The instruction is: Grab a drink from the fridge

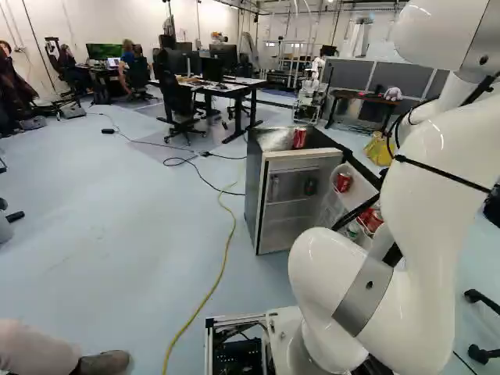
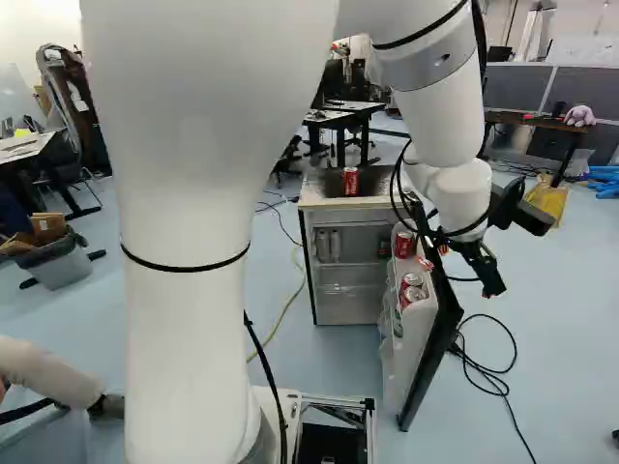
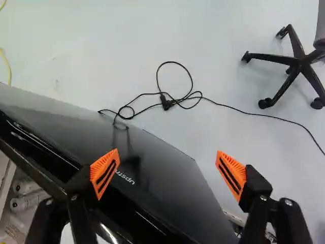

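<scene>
A pale blue floor (image 1: 133, 234) reaches a white wall (image 1: 94, 22), with desks (image 1: 246, 84), grey partitions (image 1: 351, 73) and a black office chair (image 1: 180, 101).

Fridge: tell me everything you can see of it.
The fridge is small and boxy, upright on the pale floor, with dark outer sides and a shiny top. Its door hangs wide open, glossy black outside, white inside. A red can stands on top; red cans sit in the door racks, and pale containers on an inner shelf. The open gripper is over the door; I can't tell if they touch.
</scene>
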Tool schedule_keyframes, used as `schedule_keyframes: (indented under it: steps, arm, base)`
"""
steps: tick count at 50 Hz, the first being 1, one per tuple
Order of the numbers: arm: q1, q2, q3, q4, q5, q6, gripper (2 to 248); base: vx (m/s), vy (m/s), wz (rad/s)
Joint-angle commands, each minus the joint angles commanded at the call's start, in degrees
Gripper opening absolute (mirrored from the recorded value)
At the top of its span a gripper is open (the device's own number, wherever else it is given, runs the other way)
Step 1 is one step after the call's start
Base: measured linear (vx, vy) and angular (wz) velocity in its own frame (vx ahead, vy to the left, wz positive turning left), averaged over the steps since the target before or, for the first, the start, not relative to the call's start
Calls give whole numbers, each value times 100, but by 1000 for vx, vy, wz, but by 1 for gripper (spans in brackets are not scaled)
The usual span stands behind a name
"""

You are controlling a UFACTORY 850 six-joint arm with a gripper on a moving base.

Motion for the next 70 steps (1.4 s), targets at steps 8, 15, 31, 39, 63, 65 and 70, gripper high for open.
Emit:
schedule_keyframes:
  steps: [8,15,31,39,63,65,70]
  arm:
    - [42,110,140,0,0,0,247]
    - [89,205,259,0,0,0,247]
    - [221,417,522,0,0,0,247]
    - [293,523,652,0,0,0,247]
    - [530,852,1046,0,0,0,247]
    - [552,881,1080,0,0,0,247]
    - [608,953,1165,0,0,0,247]
  base:
    - [0,0,0]
    - [0,0,0]
    - [0,0,0]
    - [0,0,0]
    - [0,0,0]
    - [0,0,0]
    - [0,0,0]
